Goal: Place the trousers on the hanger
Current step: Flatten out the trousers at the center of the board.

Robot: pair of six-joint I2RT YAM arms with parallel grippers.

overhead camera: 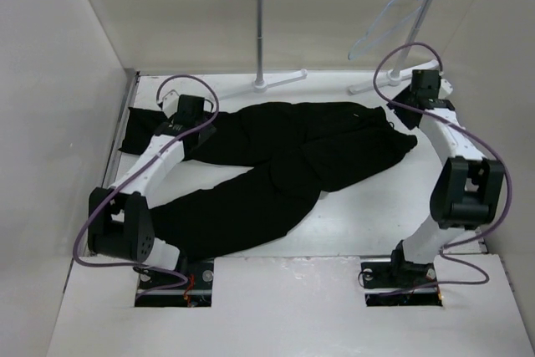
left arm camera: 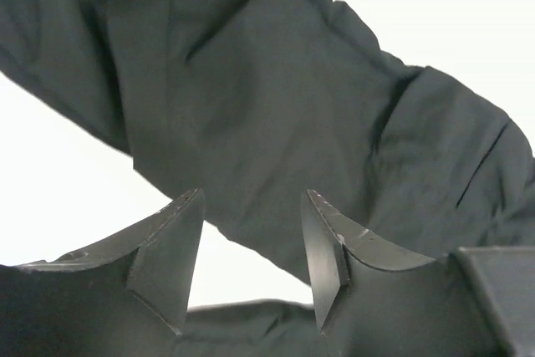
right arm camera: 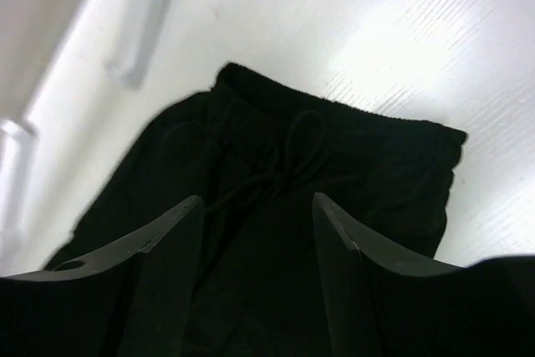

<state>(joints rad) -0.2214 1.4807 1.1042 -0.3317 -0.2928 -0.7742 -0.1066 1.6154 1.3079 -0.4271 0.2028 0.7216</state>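
Observation:
The black trousers (overhead camera: 284,160) lie spread on the white table, waistband to the right, two legs running left. The pale translucent hanger (overhead camera: 386,18) hangs from the rack rail at the back right. My left gripper (overhead camera: 203,123) is open over the upper leg near the left; in the left wrist view (left arm camera: 253,206) its jaws stand apart just above the leg fabric (left arm camera: 251,89). My right gripper (overhead camera: 399,113) is open over the waistband end; in the right wrist view (right arm camera: 257,206) the jaws frame the waistband and drawstring (right arm camera: 292,156).
The white garment rack (overhead camera: 261,31) with a metal rail stands at the back, its feet (overhead camera: 280,81) on the table. White walls close in left, right and behind. A step edge runs across the front of the table (overhead camera: 334,261).

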